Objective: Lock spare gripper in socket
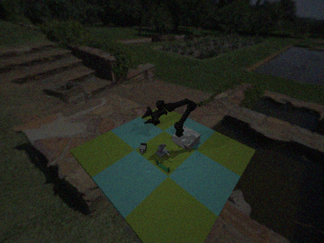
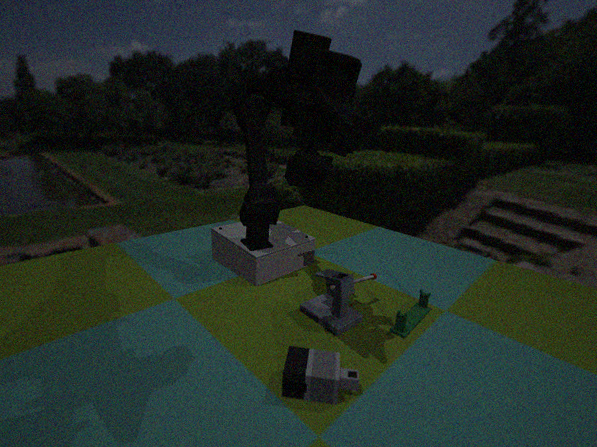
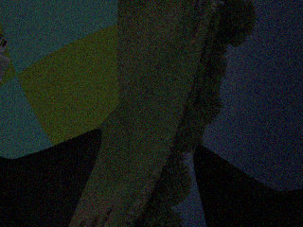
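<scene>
My gripper [image 1: 143, 120] [image 3: 150, 144] is open and empty, high above the mat on the far side of the spare gripper; in the exterior view its fingers are too dark to make out. The grey mount [image 1: 160, 152] [image 2: 341, 297] stands on its base plate. The lock pin [image 1: 166, 152] [image 2: 364, 278] is through its socket, a pale rod with a red tip sticking out. The spare gripper [image 1: 143, 148] [image 2: 323, 376], a grey body with a black end and a holed spigot, lies on the mat, apart from the mount. A grey part of something shows at the wrist view's left edge.
A green rack [image 1: 163, 166] [image 2: 413, 319] with two upright posts stands near the mount on the pin's red-tipped side. The arm's pale base block [image 1: 193, 142] [image 2: 235, 259] is behind the mount. All stand on a checkered mat [image 1: 112, 183] [image 2: 218, 388].
</scene>
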`<action>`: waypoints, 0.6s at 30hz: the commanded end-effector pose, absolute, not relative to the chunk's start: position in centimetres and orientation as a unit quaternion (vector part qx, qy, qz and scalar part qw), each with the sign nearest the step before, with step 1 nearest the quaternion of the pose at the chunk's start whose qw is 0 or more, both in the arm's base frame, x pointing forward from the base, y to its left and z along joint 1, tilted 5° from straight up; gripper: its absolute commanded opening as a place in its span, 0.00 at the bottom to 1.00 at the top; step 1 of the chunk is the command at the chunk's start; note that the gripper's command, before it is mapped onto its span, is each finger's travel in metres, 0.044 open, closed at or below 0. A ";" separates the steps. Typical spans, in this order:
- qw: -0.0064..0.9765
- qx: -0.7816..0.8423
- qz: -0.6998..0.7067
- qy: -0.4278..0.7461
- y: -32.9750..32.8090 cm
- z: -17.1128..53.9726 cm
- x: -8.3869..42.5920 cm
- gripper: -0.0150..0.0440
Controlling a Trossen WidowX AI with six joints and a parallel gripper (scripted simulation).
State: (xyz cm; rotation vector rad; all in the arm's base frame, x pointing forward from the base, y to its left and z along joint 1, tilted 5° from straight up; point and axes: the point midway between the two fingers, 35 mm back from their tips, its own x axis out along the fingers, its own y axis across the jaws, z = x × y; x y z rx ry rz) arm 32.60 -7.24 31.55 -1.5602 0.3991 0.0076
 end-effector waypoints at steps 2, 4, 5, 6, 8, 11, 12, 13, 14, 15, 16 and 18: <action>0.706 -0.656 0.154 0.218 -1.4 26.6 34.1 0.76; 0.700 -0.638 0.214 0.240 1.1 24.5 34.0 0.76; 0.694 -0.629 0.243 0.252 2.4 23.6 33.9 0.76; 0.687 -0.621 0.271 0.264 3.6 22.6 33.6 0.76; 0.667 -0.604 0.324 0.291 6.0 20.9 32.7 0.76; 0.627 -0.583 0.395 0.334 9.3 18.5 30.8 0.76; 0.611 -0.576 0.417 0.349 10.3 17.9 30.0 0.76; 0.593 -0.570 0.436 0.364 11.2 17.2 29.1 0.76; 0.574 -0.565 0.455 0.380 12.1 16.6 28.2 0.76; 0.555 -0.560 0.472 0.396 12.9 16.1 27.3 0.76; 0.534 -0.556 0.487 0.412 13.6 15.7 26.3 0.76; 0.504 -0.551 0.505 0.433 14.5 15.1 24.9 0.76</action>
